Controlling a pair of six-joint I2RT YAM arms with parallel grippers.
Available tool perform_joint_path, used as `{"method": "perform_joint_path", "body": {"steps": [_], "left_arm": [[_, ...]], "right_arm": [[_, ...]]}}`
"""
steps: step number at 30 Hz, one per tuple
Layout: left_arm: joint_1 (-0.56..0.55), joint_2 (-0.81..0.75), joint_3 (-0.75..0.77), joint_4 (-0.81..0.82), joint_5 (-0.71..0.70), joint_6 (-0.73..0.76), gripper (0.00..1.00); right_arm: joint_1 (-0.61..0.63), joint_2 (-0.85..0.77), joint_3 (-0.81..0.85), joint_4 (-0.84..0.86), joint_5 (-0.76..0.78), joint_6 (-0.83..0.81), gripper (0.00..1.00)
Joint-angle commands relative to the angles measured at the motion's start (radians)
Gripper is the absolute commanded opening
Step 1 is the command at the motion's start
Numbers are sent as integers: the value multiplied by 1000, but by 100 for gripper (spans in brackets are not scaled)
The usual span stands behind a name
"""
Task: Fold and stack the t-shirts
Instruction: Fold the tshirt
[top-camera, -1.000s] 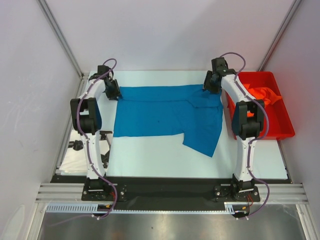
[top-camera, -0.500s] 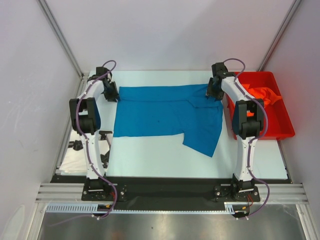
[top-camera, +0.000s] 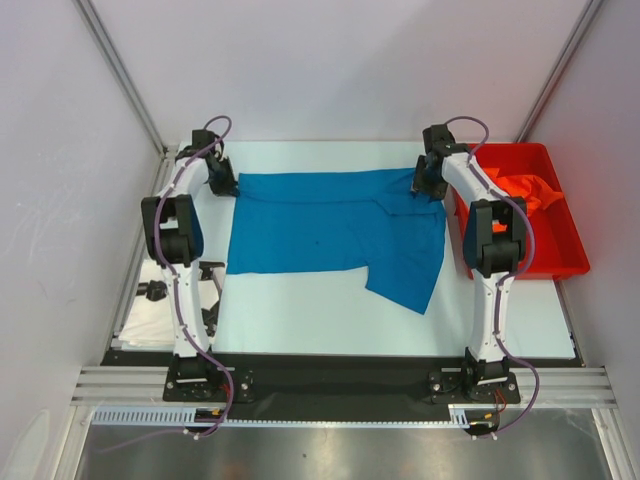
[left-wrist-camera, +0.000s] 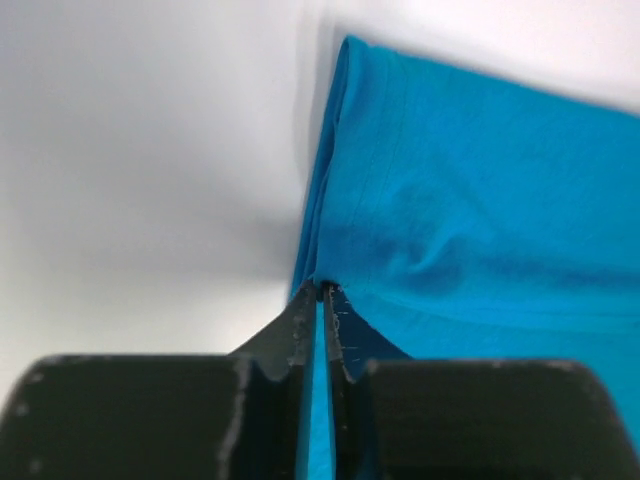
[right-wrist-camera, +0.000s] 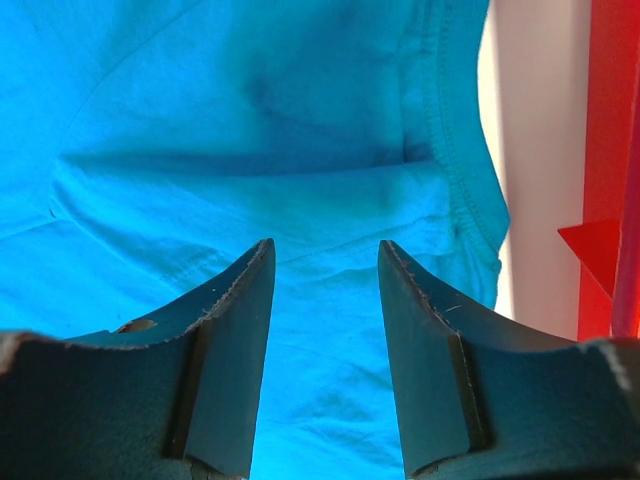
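Note:
The bright blue t-shirt (top-camera: 330, 230) lies spread across the table, one sleeve hanging toward the front right. My left gripper (top-camera: 226, 182) is at its far left corner and is shut on the shirt's edge (left-wrist-camera: 330, 250); a strip of blue cloth shows between the closed jaws (left-wrist-camera: 322, 292). My right gripper (top-camera: 428, 184) is at the far right corner, open, its fingers (right-wrist-camera: 235, 320) hovering over the blue cloth (right-wrist-camera: 300, 150) with nothing between them. An orange t-shirt (top-camera: 525, 190) lies crumpled in the red bin. The white blotched shirt is partly in view at the table's left edge, behind my left arm.
The red plastic bin (top-camera: 560, 262) stands along the table's right side, right beside my right arm; its wall shows in the right wrist view (right-wrist-camera: 610, 150). White walls and metal frame posts enclose the table. A small black fixture (top-camera: 210, 270) sits by the left arm.
The right gripper shifted slightly right and nearer along the shirt's far right corner. The left gripper stayed at the far left corner. The shirt barely moved.

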Motion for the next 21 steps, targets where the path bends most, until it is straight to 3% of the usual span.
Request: {"method": "perform_joint_path", "body": {"steps": [1,3,4,7,11,15,21], "left_arm": [[4,6,71,-37,-22,-7,5],[5,-3,82,-92,-78,3,8],[4,-13,76,-106,-95,3,14],[1,-98,-14,-133,-162,-17,47],[1,-257,-216,-95,-253,-55,60],[-29,-401,-336,-81,-263,-80,58],[-157,-586,-563,-71,-276,-106,43]], "right_arm": [[0,14,66,-19,-8,-21,51],[2,13,77,-46,-7,-17,51],[2,2,76,-56,-3,-15,52],[2,-47,24,-102,7,5,54],[14,-194,-155,-85,-2,2,58],[38,-352,-338,-71,-13,-18,60],[78,-629,-657,-30,-102,9,62]]}}
